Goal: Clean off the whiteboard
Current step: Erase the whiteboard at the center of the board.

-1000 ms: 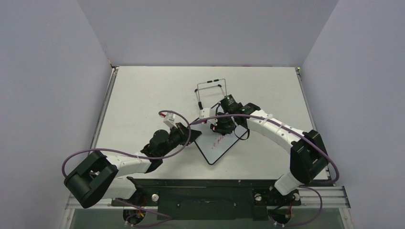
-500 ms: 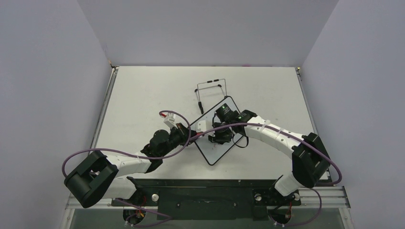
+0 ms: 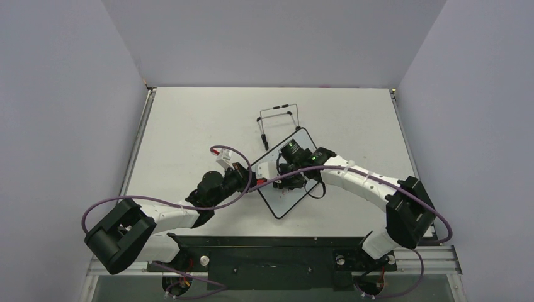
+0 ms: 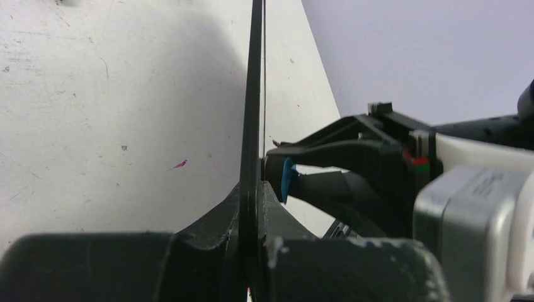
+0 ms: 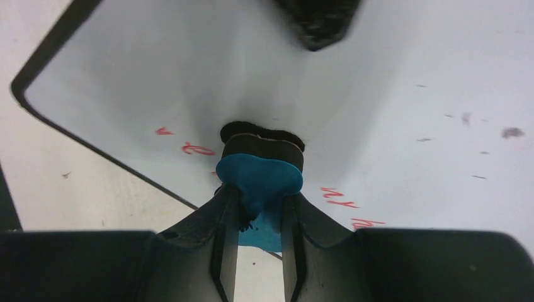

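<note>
Two tools: left tool (image 4: 252, 211) clamped on whiteboard (image 3: 301, 140) edge, right tool (image 5: 259, 211) clamped on blue eraser (image 5: 259, 175).
Change: my eraser slid nearer across the board.
Meaning: red marks (image 5: 340, 199) remain; more wiping.

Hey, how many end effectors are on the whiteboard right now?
2. The left end effector clamps the whiteboard by its edge; the right end effector holds a blue eraser against its face.

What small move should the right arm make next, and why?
Probably slide the blue eraser sideways across the whiteboard toward the nearest red writing. The right pincer holds the eraser pressed on the board, red marks show on either side of it, and the left pincer clamps the board's edge.
</note>
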You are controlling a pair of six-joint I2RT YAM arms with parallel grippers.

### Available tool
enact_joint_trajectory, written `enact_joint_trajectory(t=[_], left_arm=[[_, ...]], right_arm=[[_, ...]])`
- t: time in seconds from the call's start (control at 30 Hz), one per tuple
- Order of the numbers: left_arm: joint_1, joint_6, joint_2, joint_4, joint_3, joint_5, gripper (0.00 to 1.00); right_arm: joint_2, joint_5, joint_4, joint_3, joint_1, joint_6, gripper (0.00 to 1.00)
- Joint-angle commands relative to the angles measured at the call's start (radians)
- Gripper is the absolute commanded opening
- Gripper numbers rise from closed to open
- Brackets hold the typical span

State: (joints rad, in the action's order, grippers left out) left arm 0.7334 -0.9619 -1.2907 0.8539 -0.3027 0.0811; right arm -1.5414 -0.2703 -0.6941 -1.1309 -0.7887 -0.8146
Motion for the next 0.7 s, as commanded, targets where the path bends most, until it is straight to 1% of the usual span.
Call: enact_joint_trajectory(t=[0.0, 0.1, 0.13, 0.23, 0.3, 0.4, 0.5, 0.67], left_arm=[[0.009, -0.036, 0.046, 0.202, -0.045, 0.071, 0.0], [0.006, -0.035, 0.058, 0.197, -0.039, 0.065, 0.0], [0.006, -0.035, 0.061, 0.197, -0.037, 0.066, 0.0], [0.006, -0.038, 0.063, 0.197, -0.037, 0.068, 0.0], [0.007, -0.039, 0.062, 0.196, -0.035, 0.068, 0.0], [0.006, -0.039, 0.059, 0.195, -0.036, 0.068, 0.0], [0.006, -0.044, 0.051, 0.197, -0.04, 0.07, 0.0], [0.007, -0.045, 0.056, 0.195, -0.037, 0.069, 0.0]], right_arm=[[0.027, -0.011, 0.013, 0.092, -0.039, -0.061, 0.0], [0.03, -0.008, 0.009, 0.108, 0.004, -0.082, 0.0], [0.027, -0.017, 0.008, 0.103, 0.037, -0.086, 0.0], [0.005, -0.039, 0.005, 0.051, 0.112, -0.09, 0.0], [-0.009, -0.043, 0.011, 0.01, 0.126, -0.082, 0.0], [-0.017, -0.07, 0.039, -0.045, 0.118, -0.043, 0.0], [-0.016, -0.098, 0.048, -0.054, 0.077, -0.011, 0.0], [0.016, -0.097, 0.041, 0.038, 0.027, -0.031, 0.0]])
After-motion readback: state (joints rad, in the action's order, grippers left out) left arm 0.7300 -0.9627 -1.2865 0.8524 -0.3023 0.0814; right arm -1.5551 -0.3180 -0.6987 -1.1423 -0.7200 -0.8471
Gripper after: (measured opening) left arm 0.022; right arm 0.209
